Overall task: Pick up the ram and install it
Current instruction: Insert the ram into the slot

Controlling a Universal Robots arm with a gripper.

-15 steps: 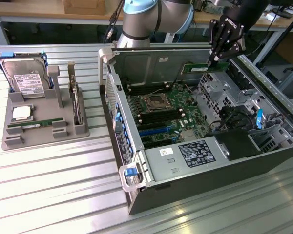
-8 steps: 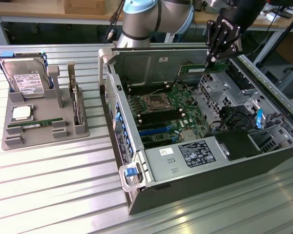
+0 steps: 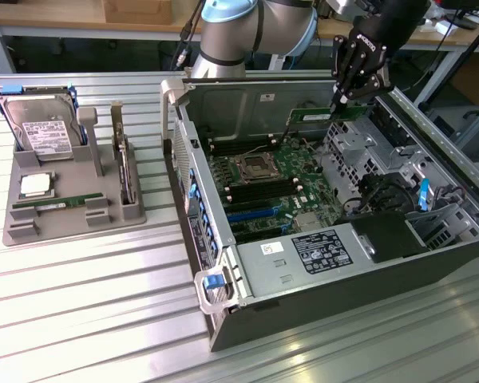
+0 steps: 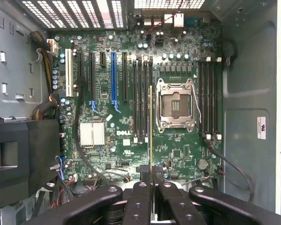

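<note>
We are in a robotics lab or workshop. A slotted aluminium table [image 3: 80, 303] carries an open PC case [image 3: 327, 319], its motherboard [image 4: 107, 154] bare, and a grey tray [image 3: 64, 231] of parts: a hard drive [image 3: 40, 128], a CPU [image 3: 35, 185]. An industrial arm [image 3: 255, 24] leans over the case, its gripper [image 3: 335, 102] clamped on the ram [image 3: 323, 114]. Wooden benches [image 3: 56, 16] with cables stand behind.

Free room between ram [image 3: 313, 115] and motherboard [image 4: 178, 151]
</note>
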